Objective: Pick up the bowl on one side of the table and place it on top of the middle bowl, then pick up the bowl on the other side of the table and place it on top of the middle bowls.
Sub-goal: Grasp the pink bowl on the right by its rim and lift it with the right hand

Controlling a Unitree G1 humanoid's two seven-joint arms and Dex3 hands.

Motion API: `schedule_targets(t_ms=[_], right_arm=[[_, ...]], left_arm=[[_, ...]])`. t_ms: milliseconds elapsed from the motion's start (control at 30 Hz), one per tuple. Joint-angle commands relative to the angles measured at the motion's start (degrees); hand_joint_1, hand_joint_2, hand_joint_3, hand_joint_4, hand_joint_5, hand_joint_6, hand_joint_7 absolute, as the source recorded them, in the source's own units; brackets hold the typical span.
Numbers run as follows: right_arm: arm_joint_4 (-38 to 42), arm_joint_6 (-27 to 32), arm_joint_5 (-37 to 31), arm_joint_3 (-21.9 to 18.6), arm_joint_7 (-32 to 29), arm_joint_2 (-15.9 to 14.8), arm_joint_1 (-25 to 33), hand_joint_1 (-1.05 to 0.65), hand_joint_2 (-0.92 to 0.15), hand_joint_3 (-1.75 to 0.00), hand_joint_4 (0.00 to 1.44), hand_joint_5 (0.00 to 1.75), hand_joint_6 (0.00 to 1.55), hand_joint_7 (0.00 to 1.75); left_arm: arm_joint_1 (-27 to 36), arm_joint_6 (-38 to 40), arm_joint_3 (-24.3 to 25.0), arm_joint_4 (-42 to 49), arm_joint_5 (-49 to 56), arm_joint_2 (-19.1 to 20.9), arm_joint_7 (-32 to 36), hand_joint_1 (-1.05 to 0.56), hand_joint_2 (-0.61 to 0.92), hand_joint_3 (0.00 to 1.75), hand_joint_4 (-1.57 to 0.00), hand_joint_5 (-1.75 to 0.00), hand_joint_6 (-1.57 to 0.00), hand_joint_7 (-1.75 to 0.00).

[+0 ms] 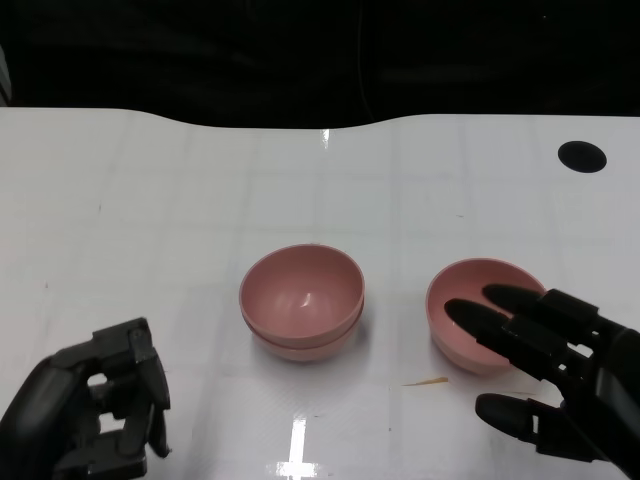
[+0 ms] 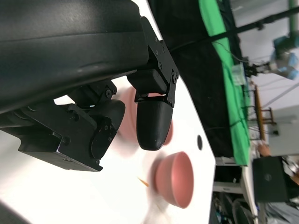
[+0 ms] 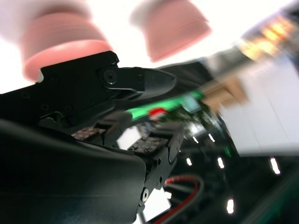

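the white table (image 1: 150,200) is in front of me. two pink bowls sit stacked (image 1: 301,303) in the middle. one more pink bowl (image 1: 470,312) sits to their right. my right hand (image 1: 555,375) is open, fingers reaching over that bowl's rim, holding nothing. my left hand (image 1: 95,415) is curled in and empty.

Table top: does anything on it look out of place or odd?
A thin orange sliver lies loose on the white table, just in front of the right bowl. The middle bowls sit neatly nested; nothing is spilled.
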Motion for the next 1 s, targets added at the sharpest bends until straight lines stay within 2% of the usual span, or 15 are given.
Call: schedule_targets(t_ms=[33,200,333,533,800,900,1000], right_arm=[[-4.2,8.1,-2.9,3.2,-0.2,-3.4,0.2,-0.8,-0.92,-0.38,0.32,0.01,0.29,0.02],[-9.6,21.4,-4.6,9.2,8.6,-8.4,-1.7,-0.85,-0.92,-0.32,0.33,0.01,0.34,0.03],[-10.3,28.5,-5.3,13.8,11.7,-11.3,-3.7,-0.87,-0.92,-0.27,0.39,0.03,0.42,0.05],[-2.9,34.9,-6.4,20.8,10.6,-14.7,-9.1,-0.87,-0.92,-0.25,0.41,0.03,0.43,0.04],[-2.3,38.5,-4.0,25.0,8.4,-17.9,-10.0,-0.86,-0.92,-0.24,0.41,0.03,0.43,0.03],[14.9,38.9,-5.9,30.1,1.1,-16.5,-17.2,-0.81,-0.92,-0.24,0.44,0.04,0.45,0.03],[23.1,38.5,-5.3,33.4,-3.9,-16.3,-20.8,-0.77,-0.92,-0.23,0.46,0.04,0.47,0.03]], left_arm=[[-0.3,-0.5,1.0,1.4,2.4,-1.5,0.5,0.2,0.62,1.3,-0.83,-1.75,-0.66,-1.75],[-1.0,-0.6,2.0,2.6,5.3,-3.4,1.0,0.2,0.62,1.26,-0.78,-1.75,-0.63,-1.75],[-1.1,0.4,2.9,2.7,6.3,-4.4,1.4,0.2,0.63,1.24,-0.77,-1.75,-0.62,-1.75],[-1.1,0.7,3.6,2.6,8.0,-5.1,1.6,0.18,0.63,1.2,-0.74,-1.75,-0.59,-1.75],[-1.2,0.9,4.0,2.5,8.5,-5.6,1.2,0.18,0.64,1.19,-0.74,-1.75,-0.59,-1.75],[-1.1,0.9,3.8,2.0,9.8,-6.2,2.1,0.17,0.63,1.18,-0.72,-1.75,-0.59,-1.74],[-1.0,1.9,3.9,1.4,10.7,-6.7,2.8,0.16,0.63,1.18,-0.71,-1.75,-0.59,-1.72]])
